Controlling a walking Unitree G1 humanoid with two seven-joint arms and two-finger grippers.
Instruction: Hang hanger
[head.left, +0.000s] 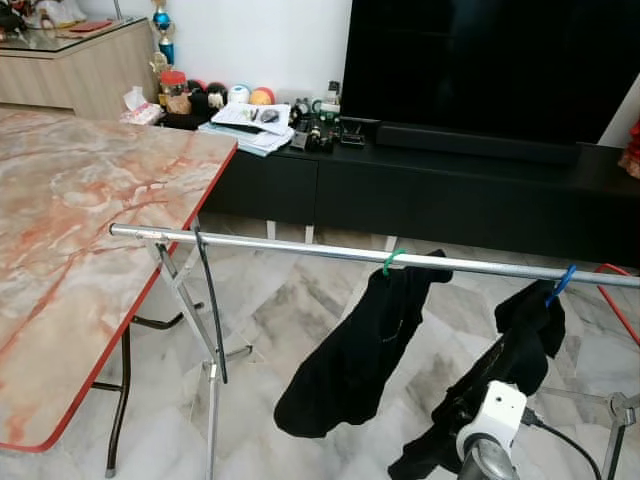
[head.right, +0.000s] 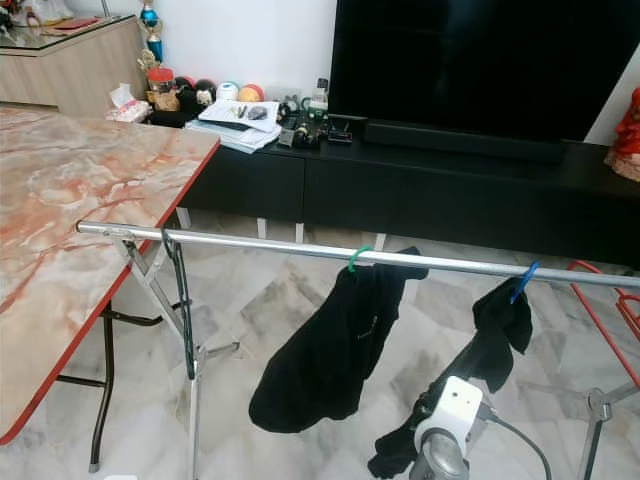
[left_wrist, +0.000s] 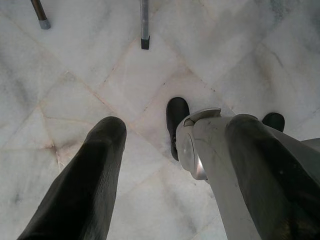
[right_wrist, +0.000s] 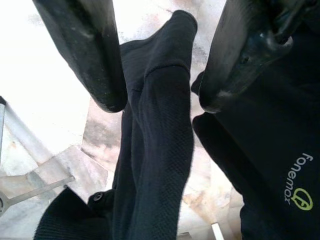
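Home living rm: TV (head.left: 480, 60), marble table (head.left: 80, 200) (drying rack (head.left: 300, 249) too).

"fonemax" in pale lettering on the black garment (right_wrist: 270, 165)

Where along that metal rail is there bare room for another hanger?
The rail is bare between the dark cord near the marble table and the green hanger. A shorter gap lies between the green and blue hanger. The black garments crowd the right side.

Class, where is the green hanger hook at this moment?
The green hanger hook sits mid-rail on the metal drying rail, holding a black garment, left of the blue hook.
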